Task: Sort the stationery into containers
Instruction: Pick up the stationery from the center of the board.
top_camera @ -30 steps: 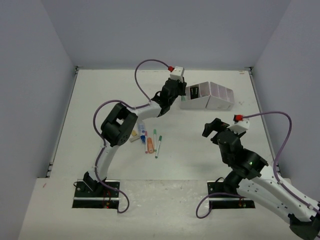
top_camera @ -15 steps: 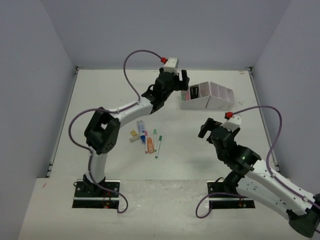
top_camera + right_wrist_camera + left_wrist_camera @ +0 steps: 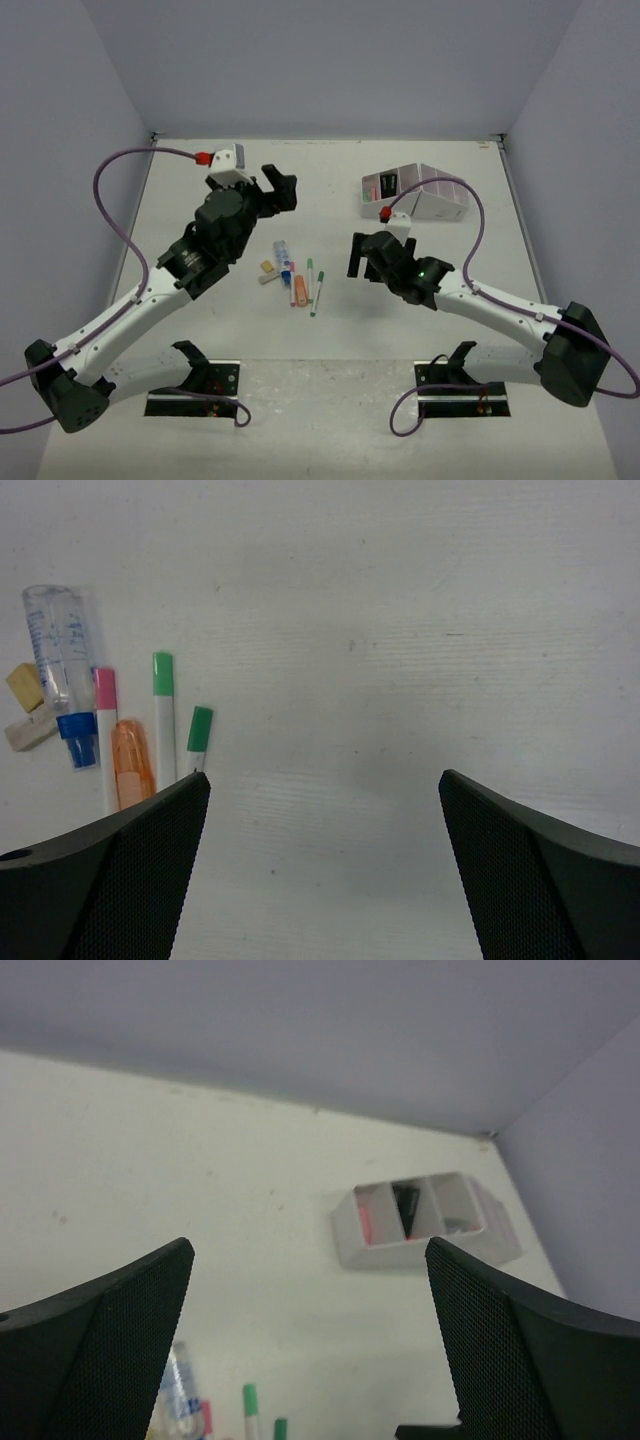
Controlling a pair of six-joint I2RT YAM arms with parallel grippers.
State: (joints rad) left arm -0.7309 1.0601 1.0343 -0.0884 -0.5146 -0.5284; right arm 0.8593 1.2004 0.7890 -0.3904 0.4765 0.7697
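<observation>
Left gripper (image 3: 281,188): swung back from organizer (image 3: 440,208) since a second ago; fingers spread wide, empty.
Right gripper (image 3: 356,257): moved in toward pens (image 3: 309,272); spread, empty. I judge it poised for the next pick.
Pens: loose on table (image 3: 450,290), well apart from organizer.

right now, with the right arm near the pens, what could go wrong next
1. The pink-capped pen, orange highlighter and green-capped pens lie nearly touching; the open right end effector might pinch two or scatter neighbours.
2. The left end effector is raised high, but if it comes down to the same items, the two could collide.
</observation>
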